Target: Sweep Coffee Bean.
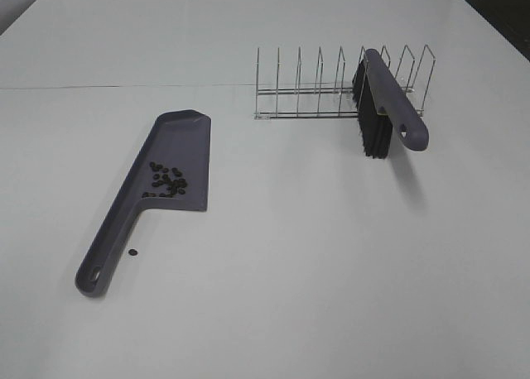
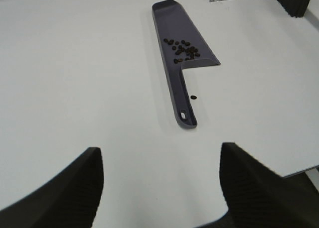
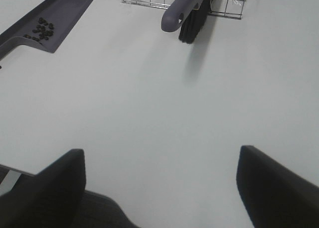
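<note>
beans (image 1: 168,180) piled in dustpan (image 1: 184,139), 9 o'clock of table (image 1: 298,255) | one stray bean (image 1: 131,251) beside its handle | brush (image 1: 389,106) parked in rack (image 1: 331,85), 1 o'clock | I see left gripper (image 2: 159,188), right gripper (image 3: 159,188) both spread, empty

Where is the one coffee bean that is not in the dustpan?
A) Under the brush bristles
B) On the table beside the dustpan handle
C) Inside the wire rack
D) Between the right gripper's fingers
B: a single stray bean lies on the white table right beside the dustpan handle, apart from the beans in the pan.
</note>
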Robot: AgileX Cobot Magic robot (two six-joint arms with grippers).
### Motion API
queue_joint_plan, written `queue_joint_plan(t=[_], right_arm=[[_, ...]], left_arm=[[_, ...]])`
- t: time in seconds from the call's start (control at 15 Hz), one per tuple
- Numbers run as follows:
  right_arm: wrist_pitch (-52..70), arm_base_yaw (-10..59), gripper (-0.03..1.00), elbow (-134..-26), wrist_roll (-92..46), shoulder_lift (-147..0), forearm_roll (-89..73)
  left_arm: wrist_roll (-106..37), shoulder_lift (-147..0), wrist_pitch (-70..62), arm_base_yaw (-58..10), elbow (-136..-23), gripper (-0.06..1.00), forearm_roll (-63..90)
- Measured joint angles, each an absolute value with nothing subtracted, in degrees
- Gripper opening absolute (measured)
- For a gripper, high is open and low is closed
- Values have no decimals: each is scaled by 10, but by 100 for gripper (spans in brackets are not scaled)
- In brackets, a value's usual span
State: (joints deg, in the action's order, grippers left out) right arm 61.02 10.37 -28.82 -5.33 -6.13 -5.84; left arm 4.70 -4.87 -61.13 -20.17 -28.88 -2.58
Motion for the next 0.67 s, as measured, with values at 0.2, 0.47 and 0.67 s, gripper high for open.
queue_joint_plan(t=[0.2, 0.47, 0.67], right_arm=[[610, 104, 73, -288, -53, -60, -61], [610, 104, 73, -288, -53, -60, -61], [610, 104, 73, -288, -53, -60, -61]], left_arm=[[25, -48, -608, -202, -286, 63, -20], [21, -48, -606, -202, -286, 63, -19], [21, -48, -606, -202, -286, 63, -19]])
